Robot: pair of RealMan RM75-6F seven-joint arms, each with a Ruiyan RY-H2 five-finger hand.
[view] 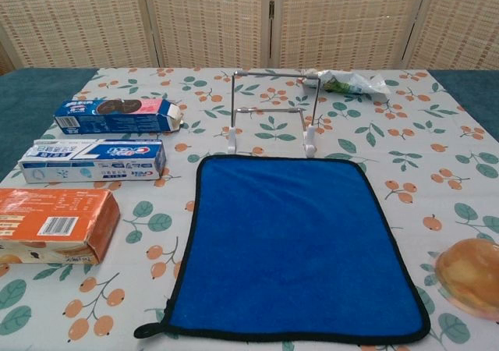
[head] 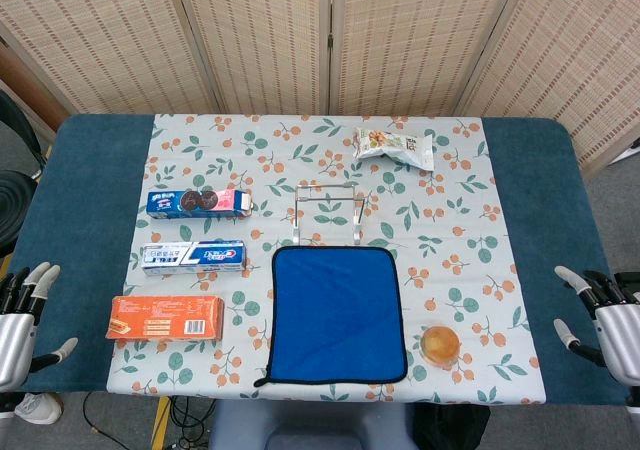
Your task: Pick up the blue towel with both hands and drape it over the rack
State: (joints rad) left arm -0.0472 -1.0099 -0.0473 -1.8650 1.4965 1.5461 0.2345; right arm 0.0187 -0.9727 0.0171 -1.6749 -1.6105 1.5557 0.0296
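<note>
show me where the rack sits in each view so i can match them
Head view: the rack stands just above centre, right behind the far edge of the blue towel.
Chest view: the rack stands upper centre, again just beyond the towel's far edge.
Shared landmark: the snack bag lies behind and right of the rack in both views.

A blue towel (head: 338,314) was laid flat on the patterned tablecloth (head: 460,220), just in front of a metal rack (head: 328,210). Three boxes were lined up to its left, an orange box (head: 167,318) nearest. The left hand (head: 24,315) and right hand (head: 605,315) were held at the table's edges, fingers spread, nothing grasped.
</note>
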